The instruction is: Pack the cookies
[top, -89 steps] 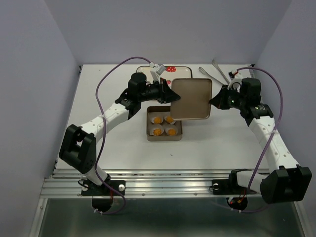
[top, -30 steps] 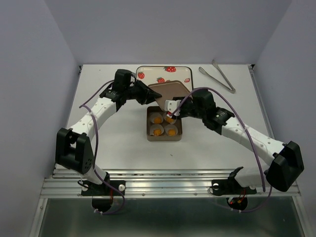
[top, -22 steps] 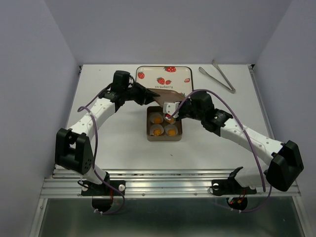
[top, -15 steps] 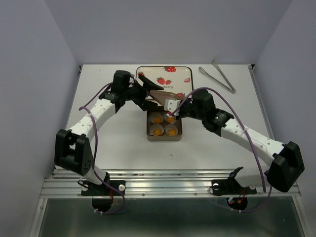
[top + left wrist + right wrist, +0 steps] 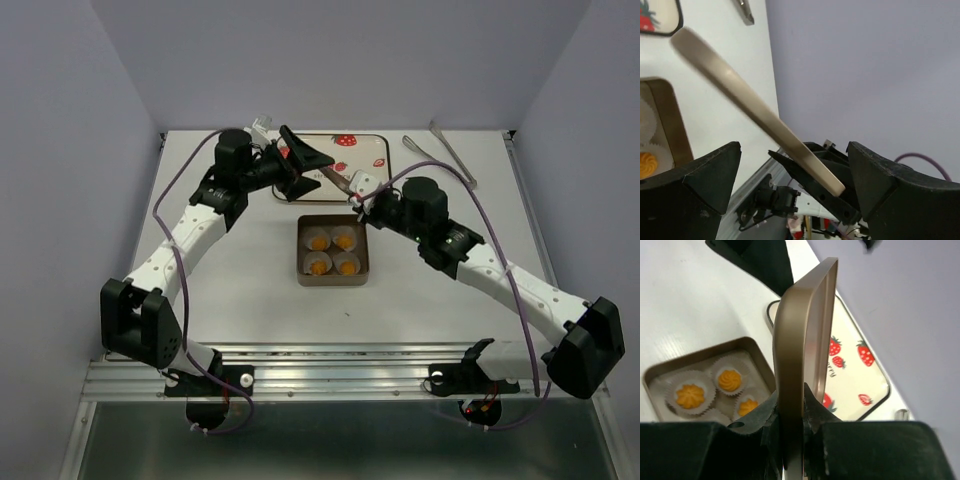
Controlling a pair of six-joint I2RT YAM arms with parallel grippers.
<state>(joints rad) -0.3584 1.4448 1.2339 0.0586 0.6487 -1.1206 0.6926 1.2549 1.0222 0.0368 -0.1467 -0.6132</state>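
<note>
Behind the open tin (image 5: 334,283), the right gripper (image 5: 357,191) is clenched on the near edge of a gold lid (image 5: 805,340) and holds it on edge, tilted, with its hollow side turned away from the wrist camera. The left gripper (image 5: 304,164) hangs at the lid's far end with its fingers spread wide and grasps nothing. From its wrist view the lid crosses the gap between them, and no contact is visible.

The cookies (image 5: 346,265) sit in the tin, all four in white paper cups, two by two, on the surface (image 5: 230,290). So the filling looks done, and closing is probably the step in hand.

To do it well, the lid should be laid flat with the rim downward before it descends. It should be squared to the tin's corners and lowered evenly, so no edge catches a paper cup or tips a cookie. A one-sided pinch lets the lid sag, so the free left gripper could steady the opposite edge or press it home.

The strawberry-printed tray (image 5: 372,150) and the tongs (image 5: 450,152) lie further back, out of the lid's way.
</note>
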